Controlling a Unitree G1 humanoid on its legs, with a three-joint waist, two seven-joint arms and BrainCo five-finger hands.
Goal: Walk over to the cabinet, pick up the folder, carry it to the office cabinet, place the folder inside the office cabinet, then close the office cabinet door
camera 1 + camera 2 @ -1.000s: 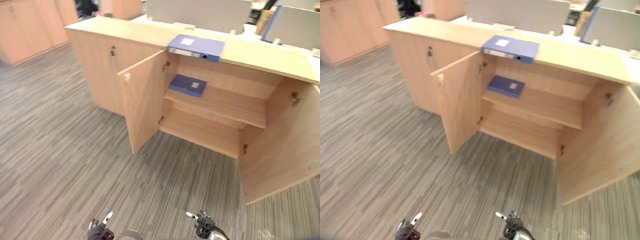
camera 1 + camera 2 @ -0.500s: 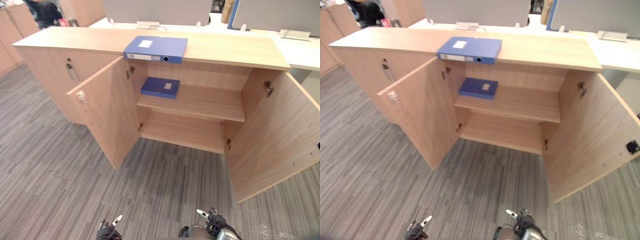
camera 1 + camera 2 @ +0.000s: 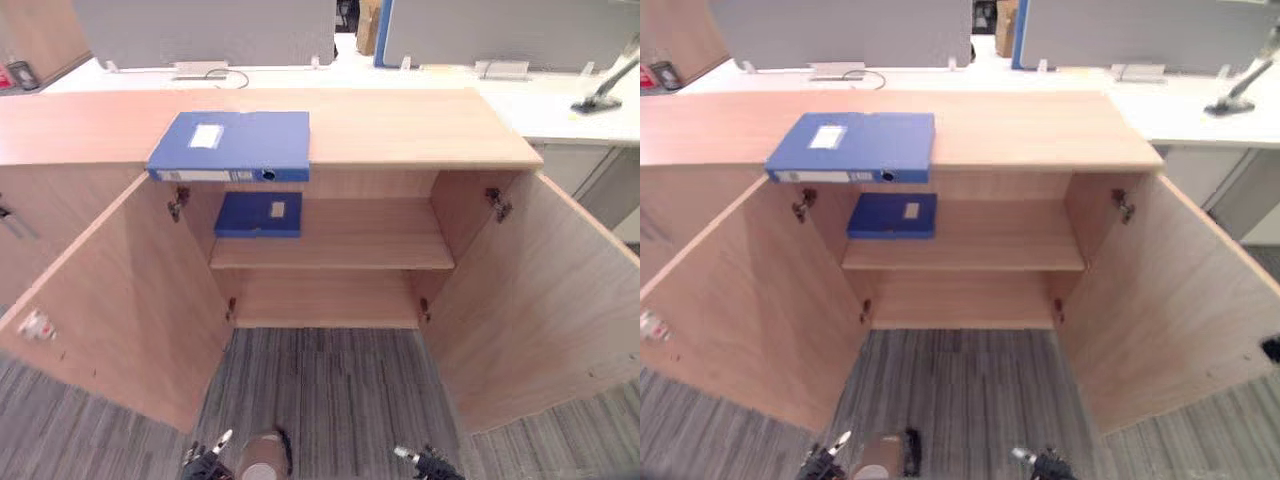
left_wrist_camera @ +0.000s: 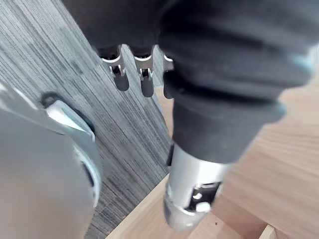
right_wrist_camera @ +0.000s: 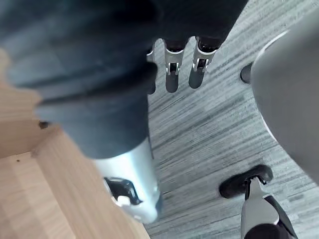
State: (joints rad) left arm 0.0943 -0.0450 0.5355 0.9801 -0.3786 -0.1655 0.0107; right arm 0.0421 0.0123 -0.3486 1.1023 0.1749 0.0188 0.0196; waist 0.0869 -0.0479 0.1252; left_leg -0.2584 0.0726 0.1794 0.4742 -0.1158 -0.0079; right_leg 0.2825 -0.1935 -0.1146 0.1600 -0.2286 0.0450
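Left hand [image 3: 200, 465] and right hand [image 3: 435, 467] hang low over the carpet [image 3: 330, 390], fingers [image 4: 122, 79] straight and holding nothing, well apart from the blue folder [image 3: 232, 145]. It lies flat on the cabinet top [image 3: 420, 125], a white label on its cover and its spine jutting just past the front edge. Beneath it, a second blue folder [image 3: 258, 214] lies at the left of the upper shelf [image 3: 370, 235], with open board to its right. The left door [image 3: 110, 300] and right door [image 3: 540, 300] stand swung wide.
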